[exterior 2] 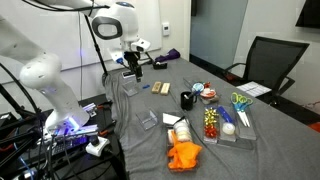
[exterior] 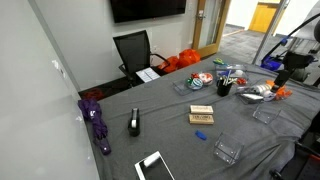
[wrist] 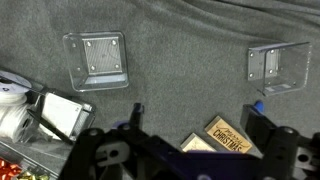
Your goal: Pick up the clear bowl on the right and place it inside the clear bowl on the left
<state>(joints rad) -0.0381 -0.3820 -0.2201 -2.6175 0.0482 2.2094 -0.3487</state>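
Note:
Two clear square bowls sit on the grey tablecloth. In the wrist view one [wrist: 98,60] lies upper left and the other [wrist: 275,67] upper right. In both exterior views they show as one [exterior: 227,152] [exterior 2: 148,120] near the table edge and one [exterior: 264,113] [exterior 2: 128,89] closer to the robot. My gripper [wrist: 197,115] [exterior 2: 133,72] [exterior: 284,77] is open and empty. It hovers above the cloth between the two bowls and touches neither.
A "Merry Christmas" wooden block [wrist: 232,135] [exterior: 202,115] lies under the gripper. A black mug [exterior 2: 188,99], a tray of small items [exterior 2: 225,125], an orange cloth [exterior 2: 183,155], a black tape dispenser [exterior: 134,123] and a chair [exterior: 133,50] are around.

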